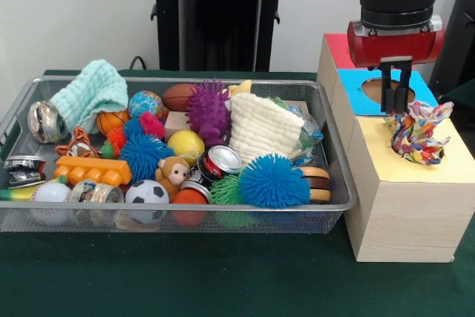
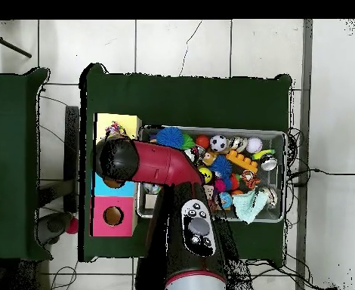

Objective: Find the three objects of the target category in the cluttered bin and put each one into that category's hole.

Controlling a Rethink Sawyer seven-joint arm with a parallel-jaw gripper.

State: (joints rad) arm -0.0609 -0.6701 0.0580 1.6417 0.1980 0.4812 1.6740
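A multicolour knotted rope toy stands upright in the yellow-surround hole on the pale wood box; it also shows in the overhead view. My gripper hangs just above and left of the toy, its fingers closed. In the overhead view the arm's head hides the gripper. The wire mesh bin sits left of the box. An orange-and-black-and-white rope toy lies at the bin's left side, partly buried.
The box also has a blue-surround hole and a red section behind it. The bin holds spiky pom balls, knitted cloths, small balls, cans and a plush monkey. The pedestal stands behind.
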